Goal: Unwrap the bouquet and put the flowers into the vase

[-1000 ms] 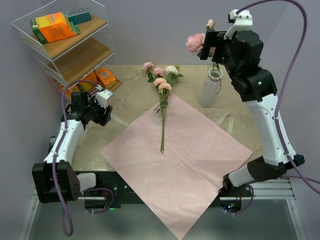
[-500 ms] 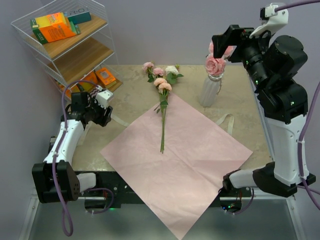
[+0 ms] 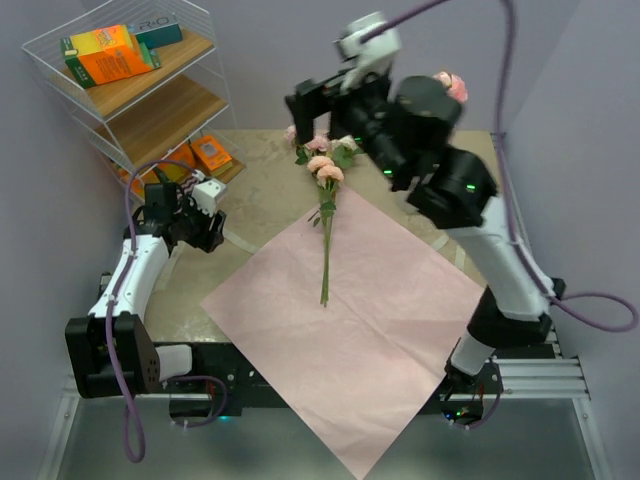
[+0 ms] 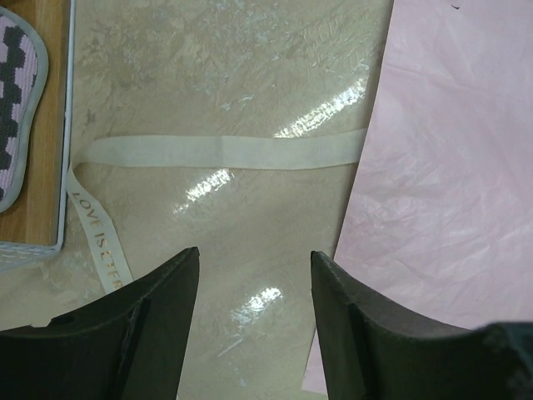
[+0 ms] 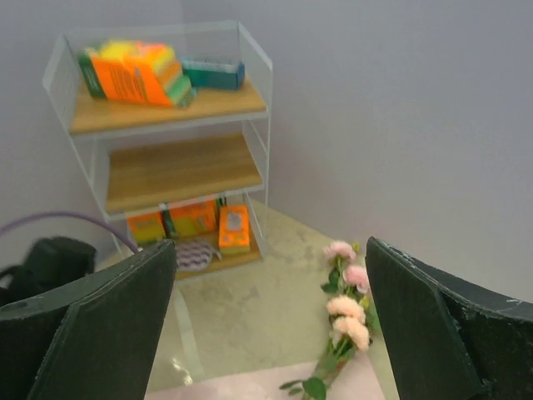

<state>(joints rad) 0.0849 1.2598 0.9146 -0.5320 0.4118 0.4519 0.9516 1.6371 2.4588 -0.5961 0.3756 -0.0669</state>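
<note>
Unwrapping looks done: the paper [image 3: 380, 300] lies flat, the ribbon [image 4: 225, 152] off. About five flowers [image 3: 325, 170] lie near the worktop's far edge, not yet in the hidden vase. The left gripper [image 4: 254, 258] and right gripper [image 5: 271, 250] gape empty.

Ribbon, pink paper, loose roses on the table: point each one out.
ribbon [image 4: 225, 152]: left wrist view, middle of the flat beige strip.
pink paper [image 3: 390, 310]: top view, bare middle of the sheet.
roses [image 3: 326, 212]: top view, stems just below the blooms.
</note>
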